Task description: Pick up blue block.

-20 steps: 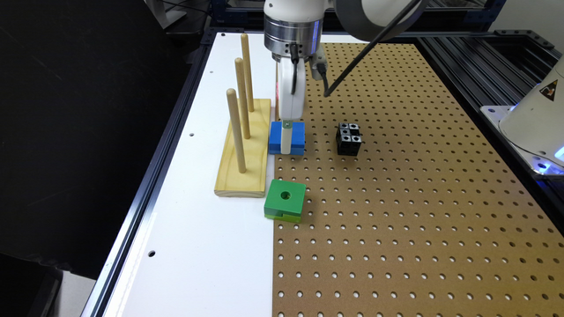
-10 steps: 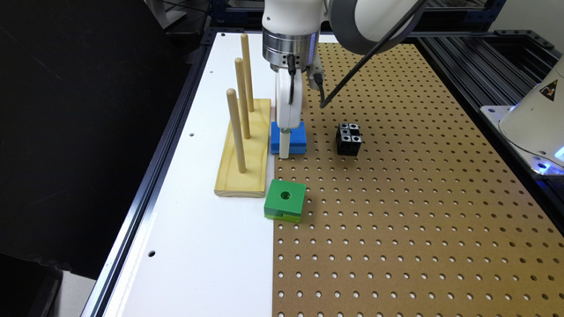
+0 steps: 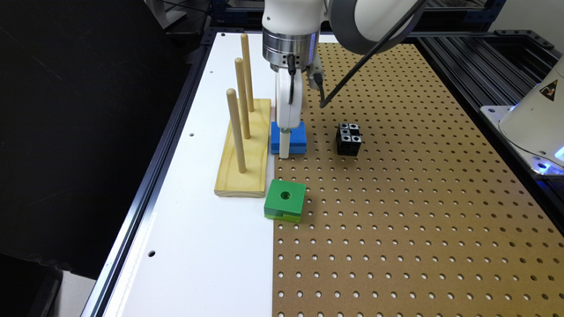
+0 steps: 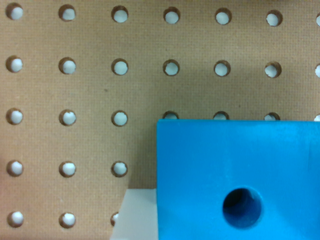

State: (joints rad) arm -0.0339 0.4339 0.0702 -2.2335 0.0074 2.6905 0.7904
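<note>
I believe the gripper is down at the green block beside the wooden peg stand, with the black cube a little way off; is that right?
Not quite: the gripper is down at the blue block, not the green block. The exterior view shows it. The peg stand and black cube are as you say.

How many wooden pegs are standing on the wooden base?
3. All stand in one row on the wooden base: the near peg, the middle peg, and the far peg. None seems hidden.

The arm (image 3: 352, 22) is glossy white with a ribbed silver wrist ring (image 3: 289, 46), thin black cables (image 3: 370, 53) trailing past it, and a white gripper (image 3: 285, 145) below.
</note>
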